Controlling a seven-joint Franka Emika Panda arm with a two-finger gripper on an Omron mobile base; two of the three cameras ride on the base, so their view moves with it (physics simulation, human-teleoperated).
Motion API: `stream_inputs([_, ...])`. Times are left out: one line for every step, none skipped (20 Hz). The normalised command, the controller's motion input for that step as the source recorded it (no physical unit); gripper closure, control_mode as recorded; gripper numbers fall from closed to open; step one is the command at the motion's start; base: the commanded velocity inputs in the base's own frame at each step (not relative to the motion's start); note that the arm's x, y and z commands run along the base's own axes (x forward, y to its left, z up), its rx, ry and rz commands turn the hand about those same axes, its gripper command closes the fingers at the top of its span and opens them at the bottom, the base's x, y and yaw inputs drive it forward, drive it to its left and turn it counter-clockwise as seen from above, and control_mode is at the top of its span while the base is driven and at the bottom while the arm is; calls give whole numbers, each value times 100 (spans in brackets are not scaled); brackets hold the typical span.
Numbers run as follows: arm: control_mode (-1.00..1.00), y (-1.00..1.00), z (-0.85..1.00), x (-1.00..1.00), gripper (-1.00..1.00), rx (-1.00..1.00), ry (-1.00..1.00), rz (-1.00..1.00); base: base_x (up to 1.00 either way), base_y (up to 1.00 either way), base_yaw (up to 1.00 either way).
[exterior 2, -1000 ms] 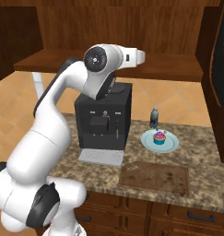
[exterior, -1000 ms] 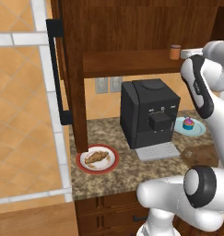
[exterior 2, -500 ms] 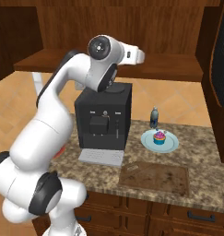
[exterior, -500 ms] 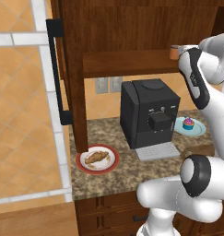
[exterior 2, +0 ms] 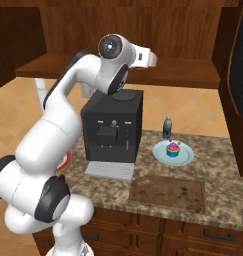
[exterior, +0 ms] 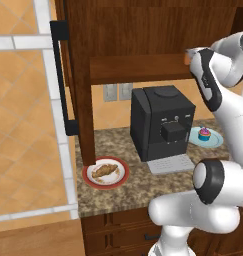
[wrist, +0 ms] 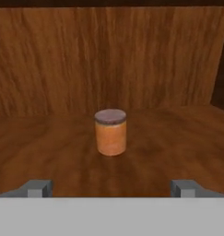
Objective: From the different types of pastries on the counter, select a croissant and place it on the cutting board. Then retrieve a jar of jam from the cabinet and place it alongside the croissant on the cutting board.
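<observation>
The jar of jam (wrist: 110, 132), orange with a reddish-brown lid, stands upright on the wooden shelf of the cabinet (exterior: 81, 75). My gripper (wrist: 111, 188) is open and faces it, fingertips (wrist: 38, 187) wide apart, with the jar still ahead of them and untouched. In the right base view the hand (exterior 2: 147, 56) reaches at shelf height into the open cabinet. The croissant (exterior: 105, 171) lies on a round white plate with a red rim (exterior: 121, 178) at the left end of the counter (exterior 2: 220, 167). The brown cutting board (exterior 2: 168, 193) lies flat at the counter's front right.
A black coffee machine (exterior 2: 112, 131) stands mid-counter under my arm. A pink-frosted cupcake (exterior 2: 173, 148) sits on a pale blue plate (exterior 2: 185, 157) behind the board, with a small dark bottle (exterior 2: 167, 127) beyond it. The cabinet door with its black bar handle (exterior: 60, 80) hangs open at the left.
The arm's upper part has risen a little and the hand has edged toward the cabinet shelf. The jaws have stayed open.
</observation>
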Motion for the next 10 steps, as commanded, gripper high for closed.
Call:
stream_inputs([-100,0,0,28,-100,0,17,0,0,0,0])
stream_inputs([-100,3,0,31,-100,0,18,0,0,0,0])
stream_inputs([-100,6,0,31,-100,0,19,0,0,0,0])
stream_inputs([-100,10,0,34,-100,0,16,0,0,0,0])
stream_inputs([-100,6,0,39,-100,0,13,0,0,0,0])
stream_inputs([-100,1,0,49,-100,0,9,0,0,0,0])
stream_inputs([-100,1,0,49,-100,0,5,0,0,0,0])
stream_inputs([-100,12,0,49,-100,0,0,0,0,0,0])
stream_inputs([-100,3,0,51,-100,-1,0,0,0,0,0])
stream_inputs([-100,0,0,53,-100,0,0,0,0,0,0])
